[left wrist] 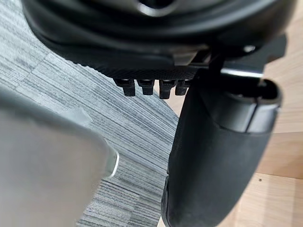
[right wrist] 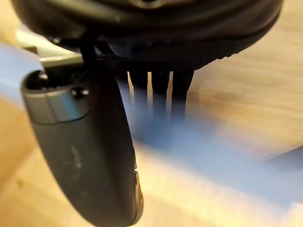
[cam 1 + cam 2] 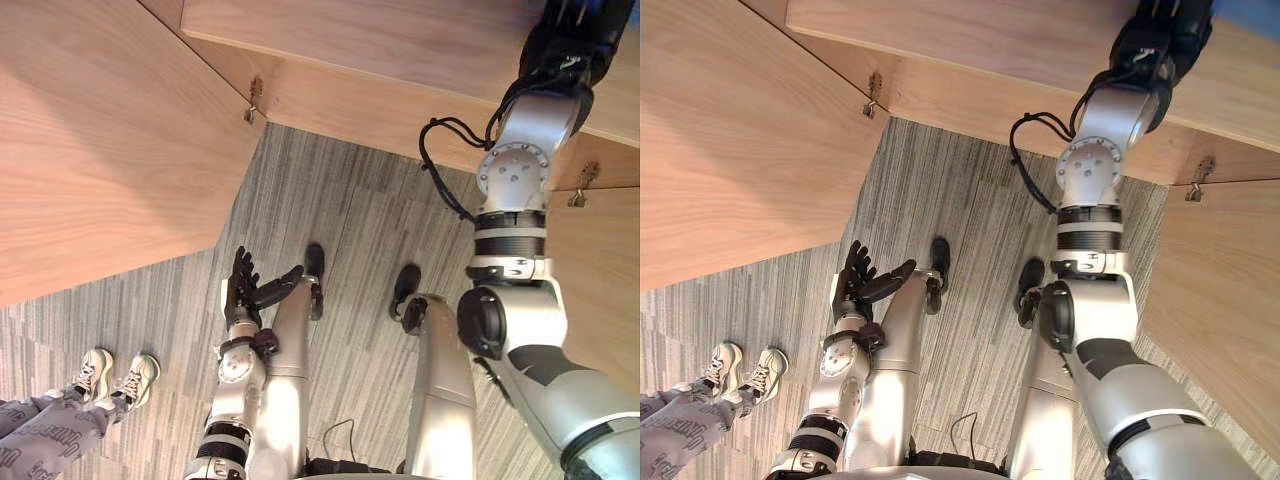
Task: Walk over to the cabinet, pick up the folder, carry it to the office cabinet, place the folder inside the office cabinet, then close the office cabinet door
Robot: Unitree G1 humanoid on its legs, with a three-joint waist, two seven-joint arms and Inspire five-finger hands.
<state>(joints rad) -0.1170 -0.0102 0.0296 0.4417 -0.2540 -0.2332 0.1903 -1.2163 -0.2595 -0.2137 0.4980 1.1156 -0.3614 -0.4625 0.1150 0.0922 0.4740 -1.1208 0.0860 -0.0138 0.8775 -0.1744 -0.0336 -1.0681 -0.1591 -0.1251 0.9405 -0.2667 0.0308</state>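
Down at 8 o'clock in the head views, a person's white sneakers (image 3: pixel 115 378) stand on the grey striped carpet (image 3: pixel 340 220), with grey trouser legs (image 3: pixel 50 430) beside them. Above these, from 9 to 11 o'clock, a wide wooden cabinet door (image 3: pixel 100 150) is swung out over the floor, and a metal hinge (image 3: pixel 252 105) shows at its corner under the cabinet top (image 3: pixel 380 40).

Near 7 o'clock the left hand (image 3: pixel 245 285) hangs low over the carpet, well apart from the cabinet. Its fingers (image 1: pixel 151 87) are relaxed and spread, its thumb (image 1: pixel 213 165) stands out to the side, and it holds nothing.

At 1 o'clock the right arm stretches up to the cabinet top, and the right hand (image 3: pixel 1160 40) lies over the wood at the upper edge. In its wrist view the fingers run straight toward a blue folder (image 2: pixel 213 146) lying flat on the light wood, with the thumb held apart at the side and not curled round anything. I cannot tell whether the fingertips touch the folder. A corner of the same blue shows at 1 o'clock just past the hand. A second hinge (image 3: pixel 580 185) and another wooden panel (image 3: pixel 600 270) sit at 3 o'clock.
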